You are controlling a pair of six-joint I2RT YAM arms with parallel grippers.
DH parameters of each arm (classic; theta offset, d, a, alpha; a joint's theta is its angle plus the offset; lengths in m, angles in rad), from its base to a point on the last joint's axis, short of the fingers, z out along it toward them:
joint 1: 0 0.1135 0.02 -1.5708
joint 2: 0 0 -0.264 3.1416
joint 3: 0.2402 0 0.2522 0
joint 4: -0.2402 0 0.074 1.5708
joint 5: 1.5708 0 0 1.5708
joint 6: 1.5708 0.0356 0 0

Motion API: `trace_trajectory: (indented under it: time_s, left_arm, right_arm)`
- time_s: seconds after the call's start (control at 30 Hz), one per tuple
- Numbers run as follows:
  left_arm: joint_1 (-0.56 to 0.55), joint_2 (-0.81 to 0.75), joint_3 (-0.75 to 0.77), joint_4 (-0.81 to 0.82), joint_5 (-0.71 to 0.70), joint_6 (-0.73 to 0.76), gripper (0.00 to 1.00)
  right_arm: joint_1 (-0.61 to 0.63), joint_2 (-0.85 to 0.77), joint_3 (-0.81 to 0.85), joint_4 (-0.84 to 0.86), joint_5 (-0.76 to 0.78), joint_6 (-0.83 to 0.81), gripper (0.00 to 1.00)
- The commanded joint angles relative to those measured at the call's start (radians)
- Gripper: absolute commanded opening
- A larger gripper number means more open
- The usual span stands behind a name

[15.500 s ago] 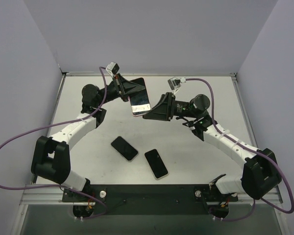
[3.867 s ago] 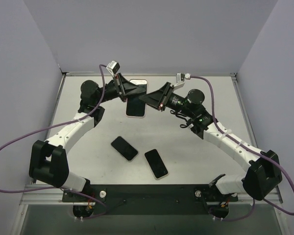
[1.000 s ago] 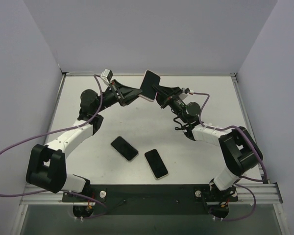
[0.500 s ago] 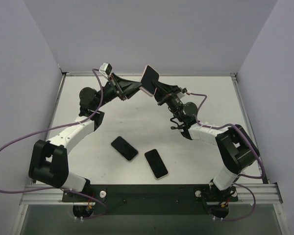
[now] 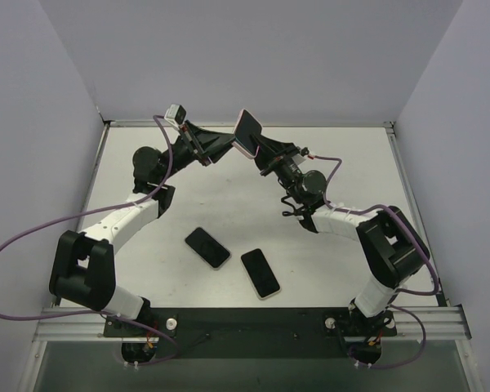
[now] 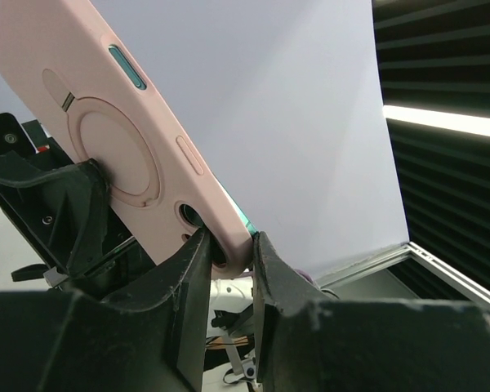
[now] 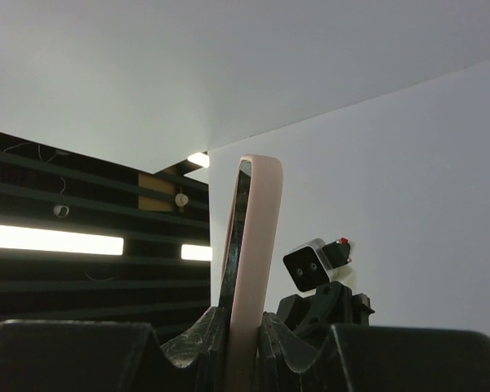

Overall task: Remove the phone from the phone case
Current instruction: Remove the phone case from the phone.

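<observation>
A white table (image 5: 367,171) fills the overhead view, with the left arm (image 5: 122,220) and the right arm (image 5: 343,220) both reaching away from their bases and meeting near its far edge. The two grippers face each other with a pink phone case (image 6: 122,139) held in the air between them, tilted and clear of the table. The left gripper (image 6: 230,237) pinches one lower corner of the case, a finger pressed against each face, so most of the case rises above and to the left of its fingers. The right gripper (image 7: 243,318) is clamped on the case from the opposite side. Its fingers grip the bottom part, and the case stands nearly upright above them, seen edge on. The phone (image 7: 233,245) sits inside the case and shows as a dark slab along the left face of the pink edge. Well below both grippers, back toward the arm bases, a black phone (image 5: 207,247) and a second black phone (image 5: 260,273) lie flat on the table, near each other but apart. On the back of the case, above the left gripper's fingers, are a round raised ring (image 6: 114,151), a camera hole (image 6: 192,215) just above the fingertips, and a small teal side button (image 6: 127,68) near the top.
</observation>
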Motion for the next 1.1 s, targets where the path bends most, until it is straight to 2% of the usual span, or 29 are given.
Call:
trace_trajectory:
  time_s: [0.0, 0.47, 1.07]
  left_arm:
    - [-0.024, -0.053, 0.126, 0.422, -0.088, -0.067, 0.00]
    - [-0.024, -0.043, 0.107, 0.478, -0.135, -0.098, 0.00]
    - [-0.032, 0.009, 0.077, 0.639, -0.246, -0.219, 0.00]
  right_arm:
    - [0.044, 0.059, -0.019, 0.147, -0.080, 0.061, 0.00]
    - [0.064, 0.078, 0.011, 0.147, -0.067, 0.075, 0.00]
    - [0.122, 0.147, 0.152, 0.147, -0.031, 0.101, 0.00]
